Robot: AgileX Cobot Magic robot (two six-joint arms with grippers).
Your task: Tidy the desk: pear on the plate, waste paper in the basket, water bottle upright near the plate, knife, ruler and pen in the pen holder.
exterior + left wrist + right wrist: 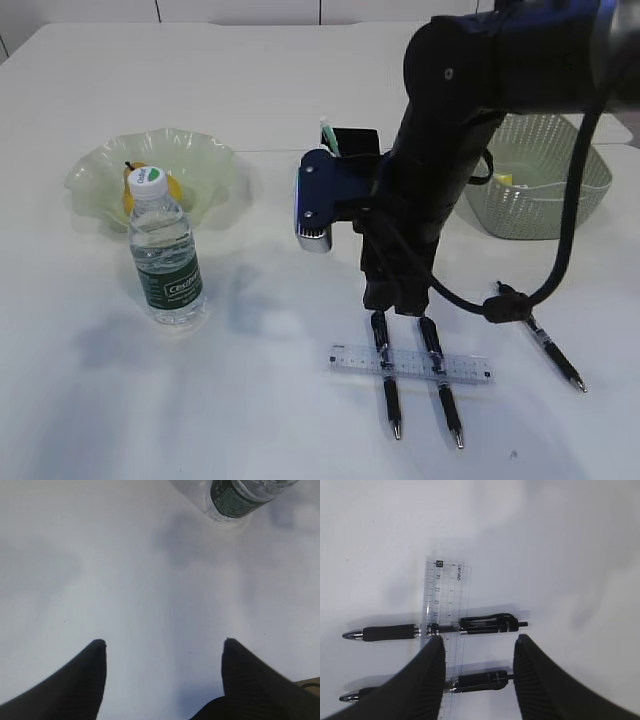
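Observation:
My right gripper [477,641] hangs open over the clear ruler [445,595], its jaws astride the rear end of a black pen [480,681]. A second pen [435,627] lies parallel just beyond; both cross the ruler [410,365]. A third pen [545,345] lies apart to the right. The water bottle [165,255] stands upright in front of the green plate [205,160], where the pear [172,188] lies. The black pen holder [358,140] has a white-green handle [328,135] in it. My left gripper [165,644] is open over bare table, below the bottle's base [235,500].
The pale green basket [545,195] stands at the back right with a small yellowish scrap [503,180] inside. The right arm [440,170] blocks the middle of the exterior view, and its black cable [560,270] loops down near the third pen.

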